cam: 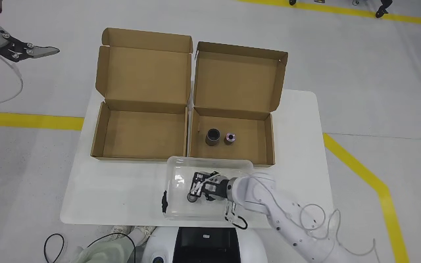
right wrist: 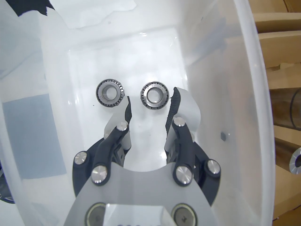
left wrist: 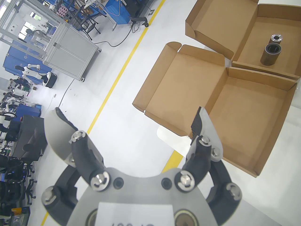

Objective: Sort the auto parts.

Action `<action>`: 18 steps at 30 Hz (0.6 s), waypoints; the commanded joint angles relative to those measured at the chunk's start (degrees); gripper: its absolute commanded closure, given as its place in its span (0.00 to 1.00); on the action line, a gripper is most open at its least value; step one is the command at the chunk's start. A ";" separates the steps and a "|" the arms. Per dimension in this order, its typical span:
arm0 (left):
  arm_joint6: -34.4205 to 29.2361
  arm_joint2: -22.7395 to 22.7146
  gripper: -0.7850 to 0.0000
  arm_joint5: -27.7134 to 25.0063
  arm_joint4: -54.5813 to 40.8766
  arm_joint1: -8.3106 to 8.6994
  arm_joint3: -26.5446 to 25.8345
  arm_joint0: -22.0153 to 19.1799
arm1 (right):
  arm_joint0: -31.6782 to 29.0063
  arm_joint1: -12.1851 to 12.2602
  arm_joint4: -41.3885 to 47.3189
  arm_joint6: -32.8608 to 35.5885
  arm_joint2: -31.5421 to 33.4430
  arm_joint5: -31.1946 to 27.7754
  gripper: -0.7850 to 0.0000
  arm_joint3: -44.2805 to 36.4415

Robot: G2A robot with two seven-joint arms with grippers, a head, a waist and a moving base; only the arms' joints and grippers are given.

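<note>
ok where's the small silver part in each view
top view: small silver part in the right cardboard box, beside the dark sleeve
left wrist view: part in the farther box, behind the sleeve
right wrist view: part beyond the clear bin wall
shared landmark: the dark sleeve

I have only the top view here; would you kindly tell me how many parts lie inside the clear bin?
Observer: Two. A first bearing and a second bearing lie side by side, apart, on the floor of the clear bin.
Operator: Thank you; has the right claw gripped either?
Observer: No. The right claw is open, and the second bearing appears between its fingertips, ungripped.
</note>
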 commanded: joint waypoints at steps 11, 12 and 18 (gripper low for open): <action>0.00 0.00 0.00 0.00 0.00 0.00 0.00 0.00 | 2.87 -1.20 0.74 0.37 -2.12 0.52 0.62 3.13; 0.00 0.00 0.00 0.00 0.00 0.00 0.00 0.00 | 3.04 -1.30 0.81 0.46 -2.30 0.57 0.62 3.32; 0.00 0.00 0.00 0.00 0.00 0.00 0.00 0.00 | 4.10 -1.90 1.07 1.09 -3.33 1.06 0.62 4.72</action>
